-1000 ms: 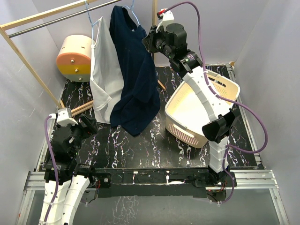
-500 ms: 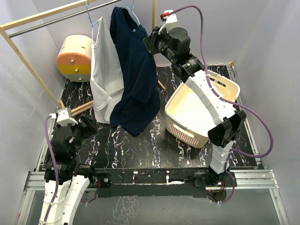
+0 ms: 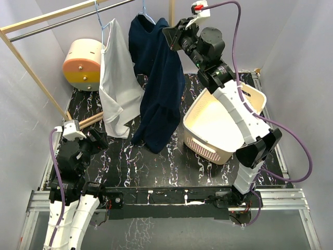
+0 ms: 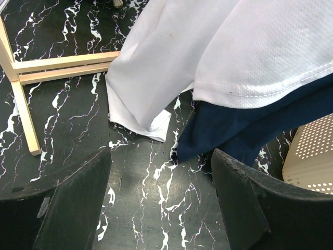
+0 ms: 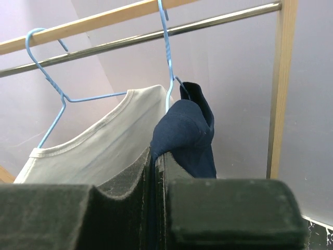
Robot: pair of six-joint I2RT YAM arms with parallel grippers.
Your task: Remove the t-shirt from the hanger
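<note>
A navy t-shirt (image 3: 161,88) hangs from a blue wire hanger (image 5: 166,52) on the rail, next to a white t-shirt (image 3: 117,73) on its own blue hanger (image 3: 104,23). My right gripper (image 3: 174,35) is high at the rail, shut on the navy shirt's shoulder; in the right wrist view navy cloth (image 5: 184,135) bunches out above the closed fingers (image 5: 157,159). The navy shirt is stretched rightwards off the hanger's wire. My left gripper (image 3: 99,138) is low at the table's left, open (image 4: 161,208) and empty, well short of both shirts' hems.
A cream laundry basket (image 3: 250,96) stands on the marble table at the right, under my right arm. A peach cylinder (image 3: 83,62) lies at the back left. The rack's wooden foot (image 4: 67,65) runs along the table at the left, and its post (image 5: 278,88) rises beside the navy shirt.
My right gripper has moved up and to the right with the navy shirt's shoulder, pulling the whole shirt rightwards. The white shirt swung slightly. The left arm stayed still.
</note>
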